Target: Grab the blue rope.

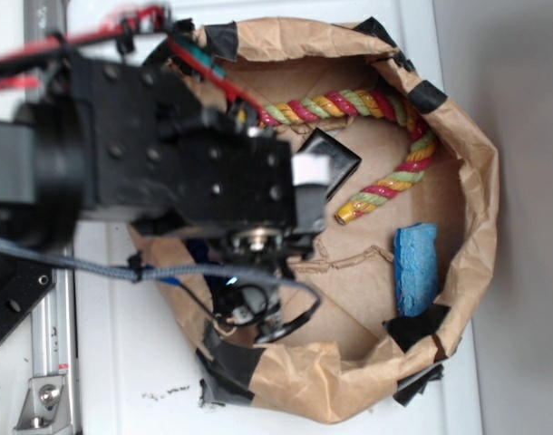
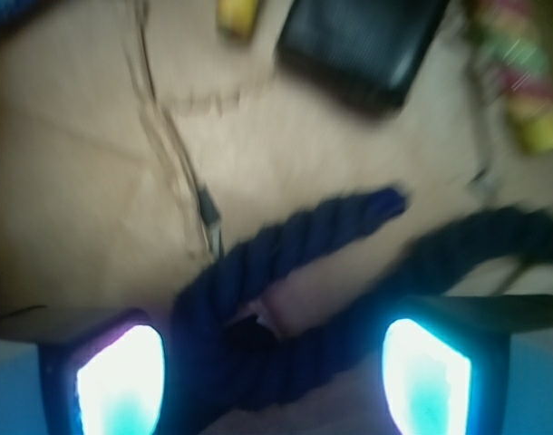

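Blue rope, one thick navy twist, lies folded on the brown paper directly under the hand in the wrist view. It runs up between the two glowing fingertips, with one glossy blue end pointing up and right near the middle of the picture, and a second dark stretch curving off to the right. The hand is released, its jaws spread wide with the rope in the gap between them; whether either pad touches the rope cannot be told, since the picture is blurred. A pale folded flap of paper sits against the rope just above the gap.

Farther out in the same view lies one black rectangular block, with one yellow rope tip just to its left and blurred red, yellow and green strands at the right edge.

From the exterior view, the black arm covers most of the left half of a shallow brown paper basin, its rim patched with black tape, sitting on a white worktop. Only a small patch of blue rope shows below the arm. Beyond it lie the black block, one multicolour rope curving along the far wall, and one light blue sponge near the right wall.
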{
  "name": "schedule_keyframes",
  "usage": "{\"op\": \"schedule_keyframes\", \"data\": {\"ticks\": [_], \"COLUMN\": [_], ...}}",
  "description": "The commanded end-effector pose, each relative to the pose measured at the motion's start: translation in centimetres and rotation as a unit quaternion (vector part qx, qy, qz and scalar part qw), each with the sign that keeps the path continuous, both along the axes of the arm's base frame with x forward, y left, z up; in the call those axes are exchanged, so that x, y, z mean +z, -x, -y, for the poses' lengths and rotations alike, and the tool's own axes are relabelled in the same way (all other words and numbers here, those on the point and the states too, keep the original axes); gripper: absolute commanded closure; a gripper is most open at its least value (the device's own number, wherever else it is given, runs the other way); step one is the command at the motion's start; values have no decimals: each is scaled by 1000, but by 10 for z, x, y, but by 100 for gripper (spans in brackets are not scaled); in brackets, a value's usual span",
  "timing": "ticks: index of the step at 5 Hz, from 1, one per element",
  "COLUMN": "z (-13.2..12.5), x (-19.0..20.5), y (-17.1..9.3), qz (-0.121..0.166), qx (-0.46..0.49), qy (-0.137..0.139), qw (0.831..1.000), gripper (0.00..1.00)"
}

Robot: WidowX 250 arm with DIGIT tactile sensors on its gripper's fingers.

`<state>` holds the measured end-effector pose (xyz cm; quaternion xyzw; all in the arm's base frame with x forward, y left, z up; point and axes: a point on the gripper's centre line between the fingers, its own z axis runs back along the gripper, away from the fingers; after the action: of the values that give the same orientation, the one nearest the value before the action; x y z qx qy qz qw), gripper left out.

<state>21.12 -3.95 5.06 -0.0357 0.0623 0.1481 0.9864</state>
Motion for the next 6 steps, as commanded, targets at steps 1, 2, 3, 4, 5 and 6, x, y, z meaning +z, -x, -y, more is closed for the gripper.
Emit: {"op": "schedule_keyframes", "data": {"ticks": [1,2,3,4,5,6], "z": [49,60,52,40,34,27], "x": [-30,-44,-48,-44,-37,-30], "y": [1,3,-9,-18,-22,-23], "qz": [63,91,101,111,119,126], "qx": [26,-5,-30,-21,-29,-37], "qy": [75,88,56,40,28,26], "qw": [995,992,993,993,992,991], "gripper": [0,0,82,100,100,100]}}
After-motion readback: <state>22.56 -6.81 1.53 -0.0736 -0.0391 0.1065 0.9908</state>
